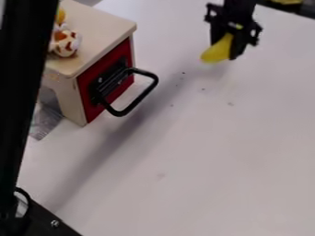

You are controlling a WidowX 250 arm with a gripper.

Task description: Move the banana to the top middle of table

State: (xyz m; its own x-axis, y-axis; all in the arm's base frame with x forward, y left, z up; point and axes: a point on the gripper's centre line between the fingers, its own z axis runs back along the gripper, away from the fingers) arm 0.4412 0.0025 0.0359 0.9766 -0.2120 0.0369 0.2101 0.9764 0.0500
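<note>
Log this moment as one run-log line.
gripper: shut on banana | banana: upper right of view, at table's far side | table contact: unclear | oven: at left

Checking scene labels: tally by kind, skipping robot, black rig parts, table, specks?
Banana: 1
Spotted toy: 1
Cabinet, handle included: 1
Clear plastic: 1
Yellow item at top edge, kind unclear: 1
Total: 5

No readable print or numbers stood out anywhere (not even on the toy oven's red front (130,52)).
</note>
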